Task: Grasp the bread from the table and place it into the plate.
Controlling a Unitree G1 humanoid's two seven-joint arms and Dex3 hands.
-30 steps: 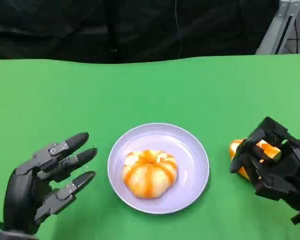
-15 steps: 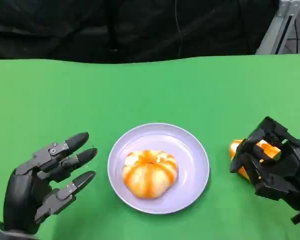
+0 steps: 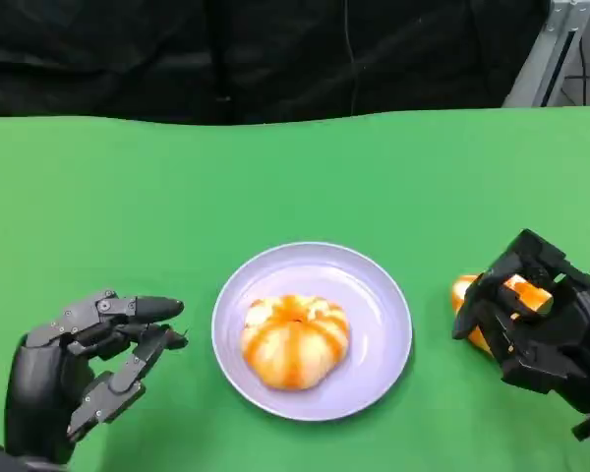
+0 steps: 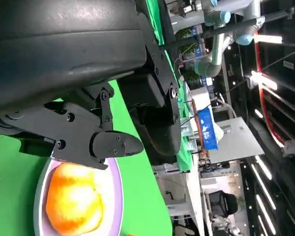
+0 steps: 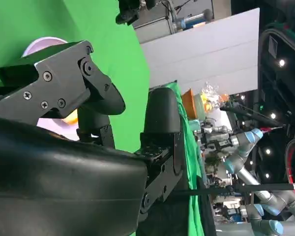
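Curling over an orange bread [image 3: 511, 295] at the table's right side, the right hand [image 3: 536, 329] covers most of that piece from above, its fingers arched around it; whether the bread is gripped firmly or merely caged cannot be told from the head view, though contact appears likely. This bread is seen against the green table [image 3: 295, 177], just beside the plate [image 3: 374, 285] but outside its rim, so it is judged to be the piece the task concerns. A second bread, the bun [image 3: 295, 339], round and streaked orange and white, already rests in the plate slightly toward the near edge, leaving bare plate on the far and right portions where another piece could be set. The left hand [image 3: 84, 369] hovers over the table on the plate's left, holding nothing, its fingers drawn partway together and pointing toward the plate; it is judged to be idle, kept apart so as not to obstruct the transfer. In the left wrist view the bun [image 4: 73, 201] and plate rim [image 4: 117, 196] appear beyond the fingers [image 4: 113, 145]. The next step, by judgement, requires a short carry leftward over the rim without striking the bun.
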